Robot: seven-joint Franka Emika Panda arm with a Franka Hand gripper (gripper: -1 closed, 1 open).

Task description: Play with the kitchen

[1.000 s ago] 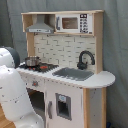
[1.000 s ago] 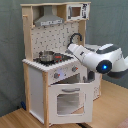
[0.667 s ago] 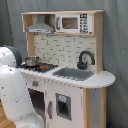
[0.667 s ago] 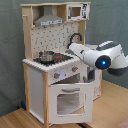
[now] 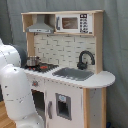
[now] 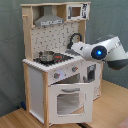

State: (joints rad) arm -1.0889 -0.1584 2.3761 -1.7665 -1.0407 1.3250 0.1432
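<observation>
One white arm (image 6: 100, 51) reaches sideways in front of the kitchen (image 6: 55, 75); gripper hidden, can't tell its state.

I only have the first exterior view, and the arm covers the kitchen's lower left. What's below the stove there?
Observer: An oven door with a window, plain in the second exterior view.
Operator: Any controls above it?
Observer: Yes, knobs on the front panel.
Operator: Anything showing on the arm itself?
Observer: A blue light glows on the arm.
</observation>
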